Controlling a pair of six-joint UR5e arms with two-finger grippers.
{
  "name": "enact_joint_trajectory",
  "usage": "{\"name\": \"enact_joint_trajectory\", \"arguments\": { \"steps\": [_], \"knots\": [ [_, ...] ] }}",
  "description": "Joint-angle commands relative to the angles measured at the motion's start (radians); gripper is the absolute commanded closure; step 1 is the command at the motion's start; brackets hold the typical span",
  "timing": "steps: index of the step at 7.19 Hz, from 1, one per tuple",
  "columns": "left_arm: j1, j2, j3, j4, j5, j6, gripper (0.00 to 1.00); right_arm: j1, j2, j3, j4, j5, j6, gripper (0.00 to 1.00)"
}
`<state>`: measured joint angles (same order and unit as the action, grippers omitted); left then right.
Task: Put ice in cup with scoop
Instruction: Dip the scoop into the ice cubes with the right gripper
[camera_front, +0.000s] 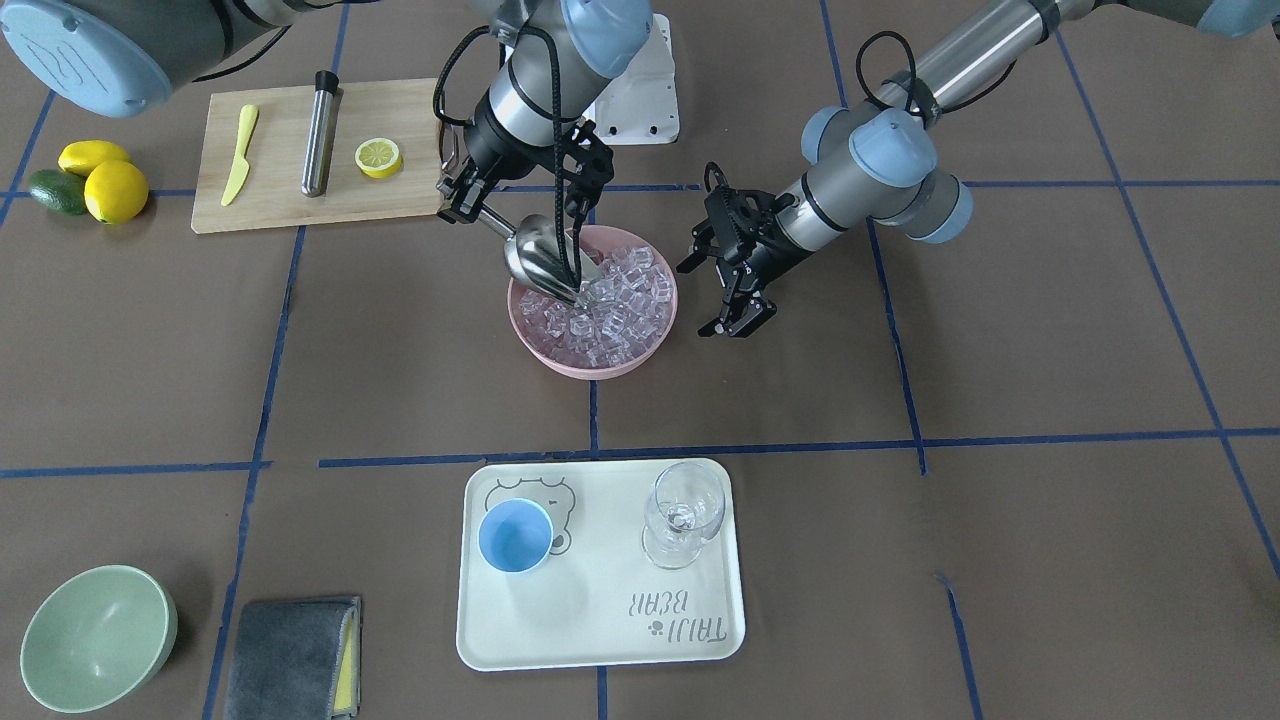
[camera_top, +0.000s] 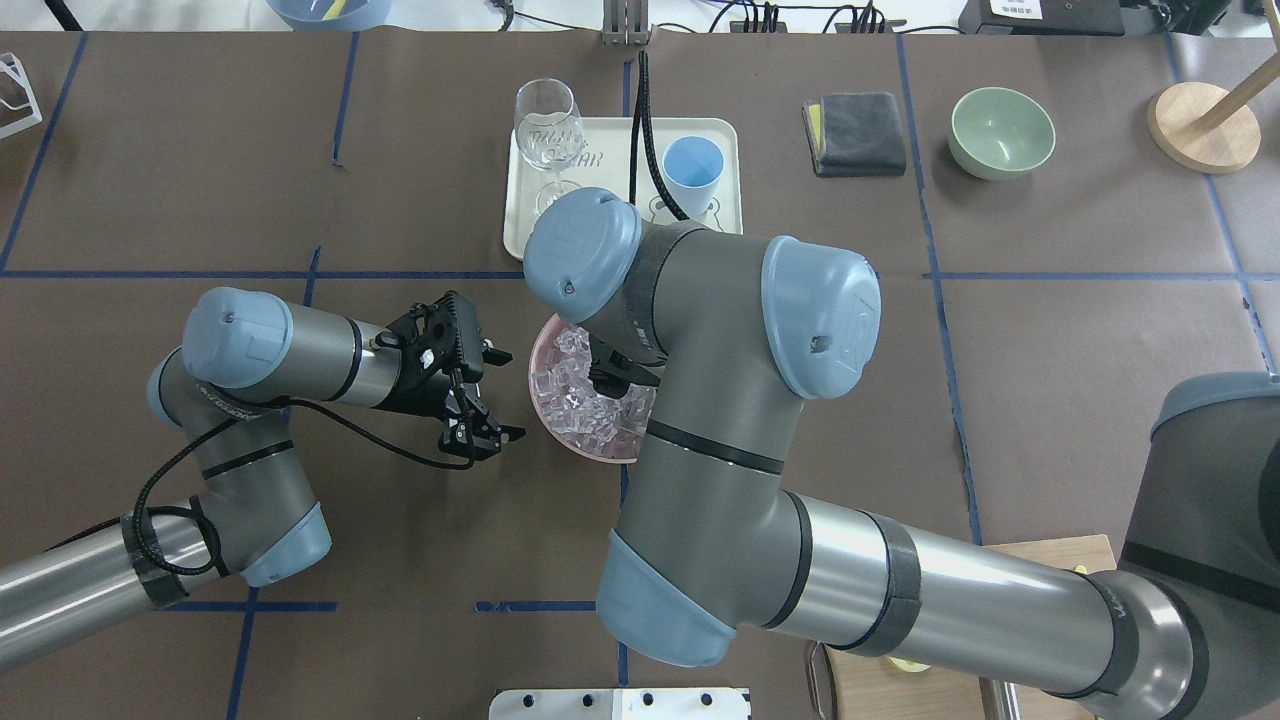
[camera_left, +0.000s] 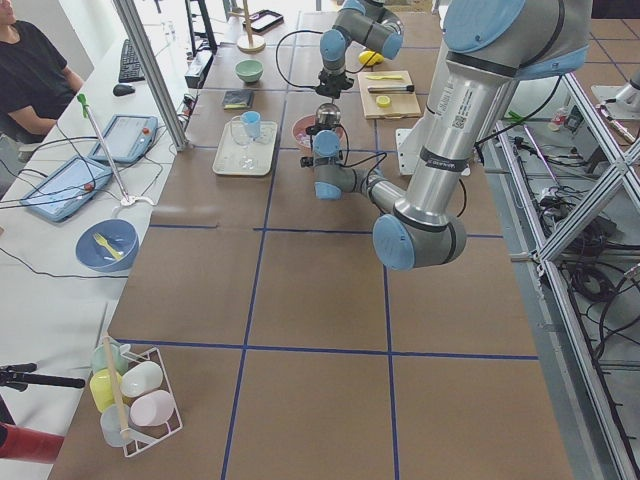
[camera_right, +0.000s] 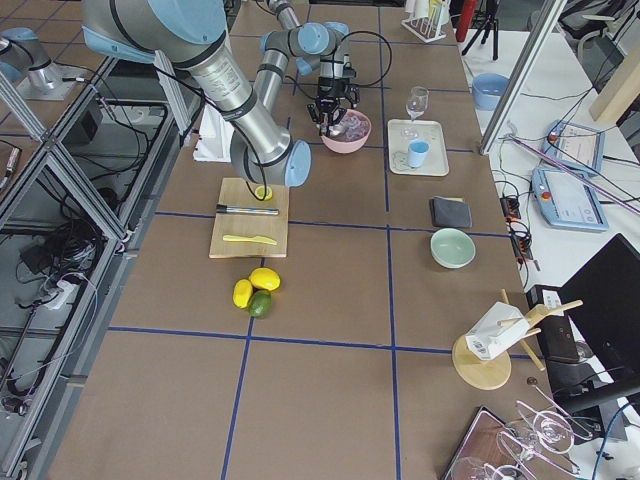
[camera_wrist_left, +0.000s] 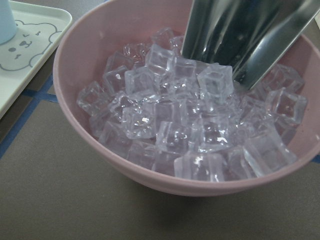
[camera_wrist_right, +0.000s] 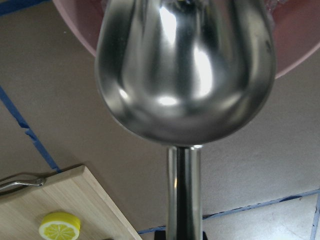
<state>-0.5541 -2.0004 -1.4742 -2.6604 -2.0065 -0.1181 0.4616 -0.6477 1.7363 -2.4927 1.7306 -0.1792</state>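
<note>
Digging is judged to be the step in hand. The scoop (camera_front: 545, 262) is held by the right gripper (camera_front: 468, 208), whose fingers are clamped on the thin handle. The trough is tipped mouth-down into the ice (camera_front: 610, 300), which is heaped in the pink bowl (camera_front: 590, 366). In the left wrist view the trough's lip is seen pressed among the top cubes near the middle of the heap. Whether any cubes are inside the trough cannot be told.

Long axis: the handle is seen to run up and back from the bowl, toward the robot's base and its right. The mouth is thus pointed forward, downward and somewhat toward the robot's left.

The cup (camera_front: 515, 535) is stood upright on the tray (camera_front: 600, 640), beyond the bowl and across a blue tape line, on the tray's half toward the robot's right. No ice is seen in it. A stemmed glass (camera_front: 685, 510) is stood on the other half, and the scoop's axis is aimed nearer to that glass than to the cup. A swing toward the robot's right is therefore judged necessary once the load is lifted, with the trough levelled first.

The left gripper (camera_front: 728, 300) is hung just beside the bowl on the robot's left, fingers spread, with nothing between them and no contact with the rim. The cup is judged nearer to the right arm, which holds the tool.
</note>
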Motion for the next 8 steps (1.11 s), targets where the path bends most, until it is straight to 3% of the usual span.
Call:
{"name": "enact_joint_trajectory", "arguments": {
  "steps": [1, 6, 8],
  "knots": [
    [0.000, -0.008, -0.005, -0.001, 0.000, 0.000, 0.00, 0.009, -0.055, 0.002, 0.088, 0.033, 0.001, 1.00],
    [-0.006, -0.024, -0.015, -0.001, 0.000, 0.000, 0.00, 0.092, -0.141, 0.006, 0.262, 0.222, 0.001, 1.00],
    [-0.009, -0.024, -0.023, 0.000, 0.000, -0.002, 0.00, 0.101, -0.174, 0.006, 0.355, 0.254, 0.014, 1.00]
  ]
}}
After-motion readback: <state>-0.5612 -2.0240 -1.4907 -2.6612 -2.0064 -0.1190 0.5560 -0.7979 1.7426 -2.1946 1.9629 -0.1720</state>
